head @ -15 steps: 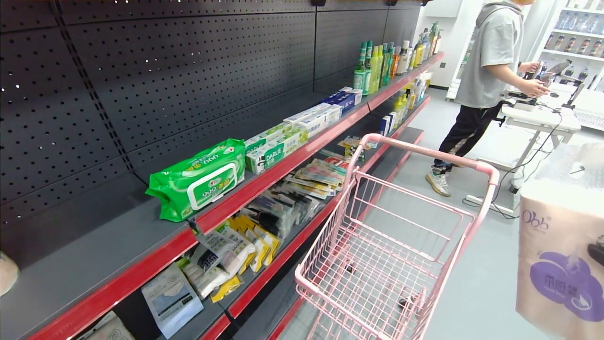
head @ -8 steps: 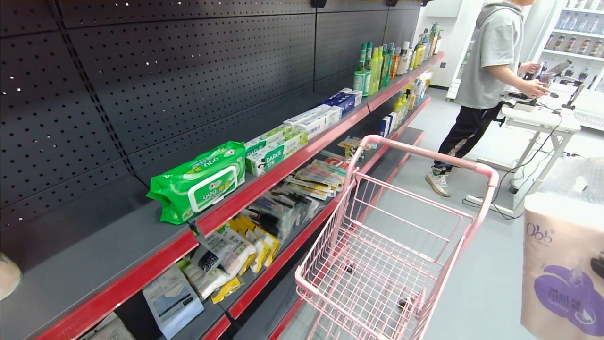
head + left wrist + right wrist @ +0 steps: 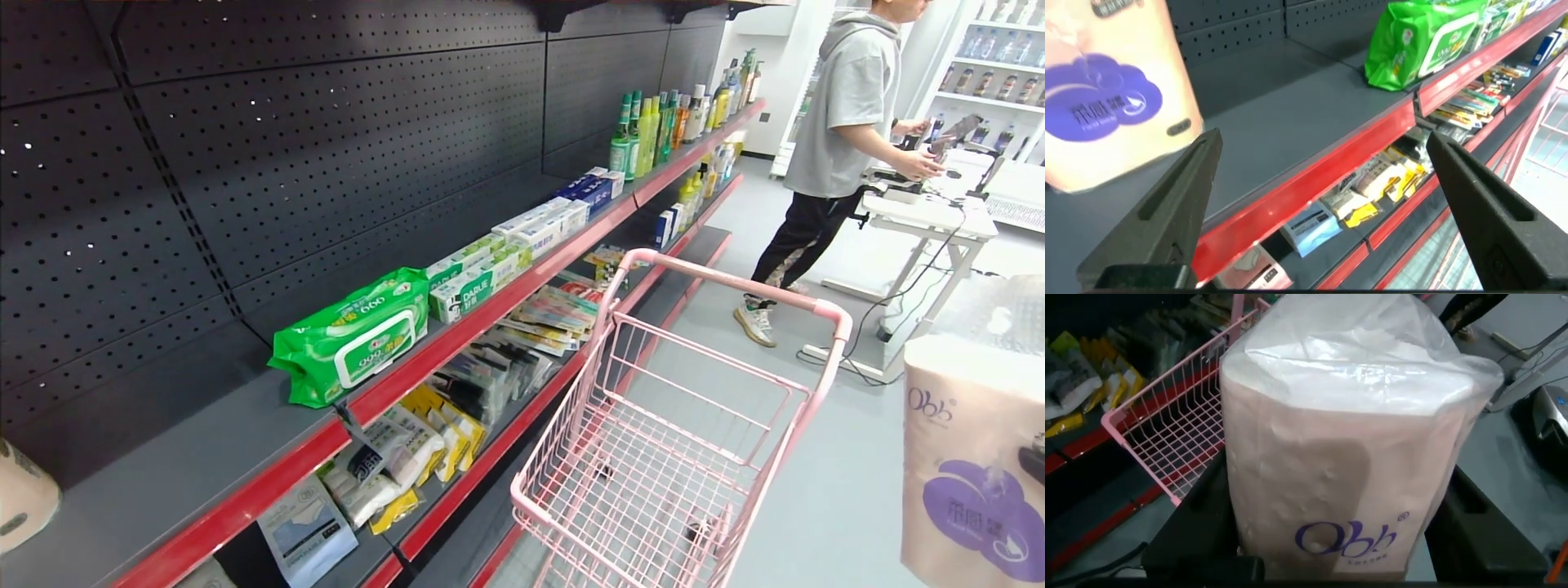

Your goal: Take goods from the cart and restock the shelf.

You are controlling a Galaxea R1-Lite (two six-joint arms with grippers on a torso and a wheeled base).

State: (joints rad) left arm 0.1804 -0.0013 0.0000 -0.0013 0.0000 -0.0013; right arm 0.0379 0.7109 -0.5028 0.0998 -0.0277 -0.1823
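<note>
- The tissue-roll pack is off the shelf and out of the cart. It is held upright in the air at about 4 o'clock in the head view.
- The right pincer is clamped on this pack, one dark finger pressed to each flank of the plastic wrap.
- The wrap is clear at the top and pale pink lower down, with a purple cloud mark on the side.
- The pink wire cart stands at 9 o'clock of the held pack, near it but apart. Its handle bar is towards 12 o'clock.
- The shelf runs at 9 o'clock of the cart. It is a grey board with a red front edge and black pegboard behind.
- A second tissue-roll pack stands on that board at the 8 o'clock end of the head view.
- The left pincer hangs over the board's front edge with its jaws spread wide and nothing between them. The second pack is near one finger, not touching.
- A green wipes pack lies on the same board, well apart from the second pack, towards 2 o'clock along the shelf.
- Toothpaste boxes lie just beyond the wipes in the same direction. Green bottles stand farther on.
- Small packets crowd the lower shelf beneath the wipes.
</note>
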